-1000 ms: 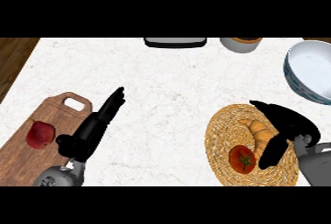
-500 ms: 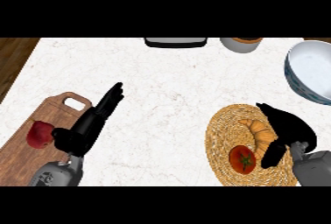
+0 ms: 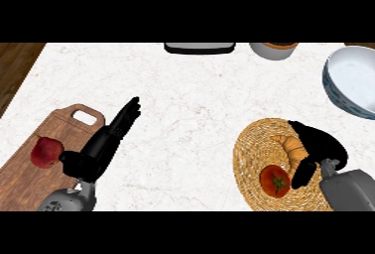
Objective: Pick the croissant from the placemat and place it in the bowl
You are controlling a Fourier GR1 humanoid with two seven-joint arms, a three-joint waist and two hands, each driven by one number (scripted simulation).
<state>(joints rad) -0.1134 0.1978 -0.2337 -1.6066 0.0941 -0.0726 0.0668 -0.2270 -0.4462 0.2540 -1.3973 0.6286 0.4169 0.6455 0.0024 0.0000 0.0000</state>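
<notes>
The golden croissant [image 3: 288, 145] lies on the round woven placemat [image 3: 253, 149] at the right, above a red tomato [image 3: 276, 179]. My right hand [image 3: 321, 144] hovers over the croissant's right side, open. Its fingers arch over the far end, and its thumb [image 3: 301, 174] points down beside the tomato. Part of the croissant is hidden under the hand. The big white and blue bowl [image 3: 354, 82] stands at the far right edge, up from the placemat. My left hand [image 3: 106, 141] rests open at the left with straight fingers and holds nothing.
A wooden cutting board [image 3: 29, 173] with a red apple [image 3: 45, 152] lies at the left, beside my left hand. At the counter's back edge are a dark tray [image 3: 199, 47] and a small cup [image 3: 275, 50]. Bare white marble counter [image 3: 190, 109] spreads across the middle.
My right forearm has come further in and the hand has settled a little lower over the croissant. The left hand has shifted slightly. The croissant has not moved.
</notes>
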